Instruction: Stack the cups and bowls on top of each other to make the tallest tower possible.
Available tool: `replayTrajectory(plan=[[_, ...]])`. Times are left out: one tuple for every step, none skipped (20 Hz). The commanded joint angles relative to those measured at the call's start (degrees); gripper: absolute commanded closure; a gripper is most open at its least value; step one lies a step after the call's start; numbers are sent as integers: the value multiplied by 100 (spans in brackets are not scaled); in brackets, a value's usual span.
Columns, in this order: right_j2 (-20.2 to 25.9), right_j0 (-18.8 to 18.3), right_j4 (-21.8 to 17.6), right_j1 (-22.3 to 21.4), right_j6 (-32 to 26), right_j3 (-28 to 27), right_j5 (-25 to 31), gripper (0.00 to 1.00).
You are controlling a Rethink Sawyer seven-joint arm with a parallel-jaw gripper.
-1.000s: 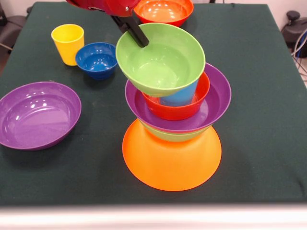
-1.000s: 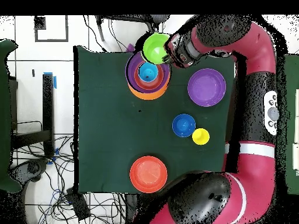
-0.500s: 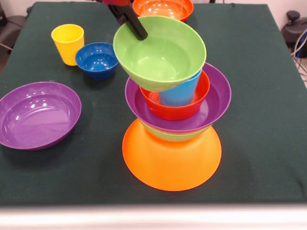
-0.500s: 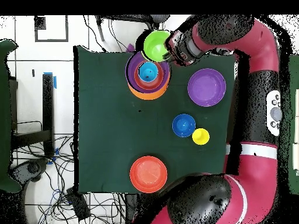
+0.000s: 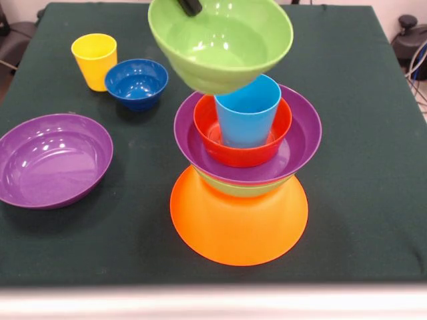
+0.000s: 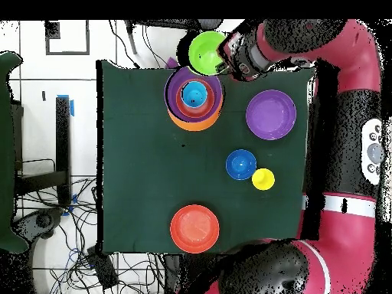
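Fingers (image 5: 189, 6) clamped on rim of green bowl (image 5: 221, 41), held tilted above light blue cup (image 5: 247, 111) atop tower (image 5: 240, 180) near desk (image 5: 360, 100) edge.

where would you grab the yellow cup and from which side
Grip the yellow cup across its upper wall or rim, coming straight down from above. It stands upright and mouth-up, taller than wide. The small dark blue bowl sits close beside it, so place the fingers on the sides away from that bowl.
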Motion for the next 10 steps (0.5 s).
replayTrajectory(plan=[[24,17,-2,-244,-966,918,-169,100],[23,-20,39,-341,-937,1163,-328,100],[22,-57,81,-439,-908,1409,-487,100],[30,-89,105,-493,-885,1580,-609,100],[34,-94,112,-484,-851,1624,-657,100],[38,-116,135,-510,-817,1741,-722,100],[44,-126,134,-509,-812,1816,-807,100],[43,-138,154,-539,-780,1908,-844,100],[38,-142,148,-551,-769,1975,-916,100],[38,-154,162,-584,-752,2062,-969,100]])
